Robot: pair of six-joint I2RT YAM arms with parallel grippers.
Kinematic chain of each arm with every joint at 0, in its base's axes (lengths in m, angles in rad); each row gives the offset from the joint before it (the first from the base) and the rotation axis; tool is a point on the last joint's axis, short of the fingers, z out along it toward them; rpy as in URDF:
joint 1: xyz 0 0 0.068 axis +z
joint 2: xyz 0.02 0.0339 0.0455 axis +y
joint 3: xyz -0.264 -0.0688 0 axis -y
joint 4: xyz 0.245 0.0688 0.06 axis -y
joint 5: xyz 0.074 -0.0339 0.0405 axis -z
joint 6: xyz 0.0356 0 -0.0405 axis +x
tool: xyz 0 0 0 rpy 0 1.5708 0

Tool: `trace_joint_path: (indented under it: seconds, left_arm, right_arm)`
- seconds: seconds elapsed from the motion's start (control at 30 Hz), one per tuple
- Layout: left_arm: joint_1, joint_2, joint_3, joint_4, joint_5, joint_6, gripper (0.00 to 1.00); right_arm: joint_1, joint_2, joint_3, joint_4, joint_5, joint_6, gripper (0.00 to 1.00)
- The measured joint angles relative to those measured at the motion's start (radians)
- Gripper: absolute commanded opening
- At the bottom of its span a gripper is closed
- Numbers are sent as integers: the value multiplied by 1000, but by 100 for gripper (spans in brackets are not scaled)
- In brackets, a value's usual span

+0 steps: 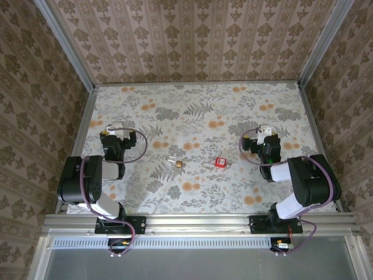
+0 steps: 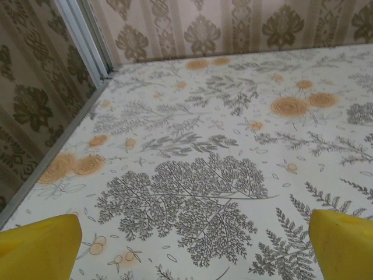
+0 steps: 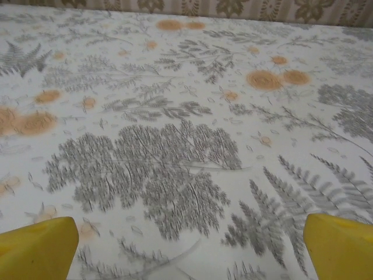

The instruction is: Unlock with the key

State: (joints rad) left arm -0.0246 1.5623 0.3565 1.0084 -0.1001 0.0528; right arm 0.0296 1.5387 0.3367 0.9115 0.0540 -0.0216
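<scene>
The key (image 1: 216, 163), a tiny silver blade joined to a small red square tag, lies on the floral cloth near the table's middle. To its left lies the brass padlock (image 1: 175, 162) with a silver shackle. My left gripper (image 1: 116, 129) is at the left side, well left of the padlock. My right gripper (image 1: 262, 132) is at the right side, up and right of the key. In the left wrist view the yellow fingertips (image 2: 41, 248) stand far apart over bare cloth. The right wrist view shows its yellow fingertips (image 3: 38, 248) equally wide, nothing between them.
A metal frame rail (image 1: 81, 125) runs along the table's left edge, and another (image 1: 317, 125) along the right. Patterned walls close in the back and sides. The table (image 1: 192, 116) is covered with floral cloth.
</scene>
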Motion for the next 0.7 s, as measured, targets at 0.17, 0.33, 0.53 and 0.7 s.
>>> trace_joint_path:
  seconds: [0.17, 0.33, 0.53, 0.7]
  left_arm:
    - [0, 0, 25, -62, 56, 5, 100]
    - [0, 0, 25, -97, 78, 7, 100]
    - [0, 0, 25, -102, 83, 7, 100]
    - [0, 0, 25, -103, 83, 8, 100]
  right_arm:
    - [-40, 0, 68, -16, -17, 30, 100]
    - [-36, 0, 68, -48, -27, 37, 100]
    - [-35, 0, 68, -57, -29, 45, 100]
    - [-35, 0, 68, -59, -29, 45, 100]
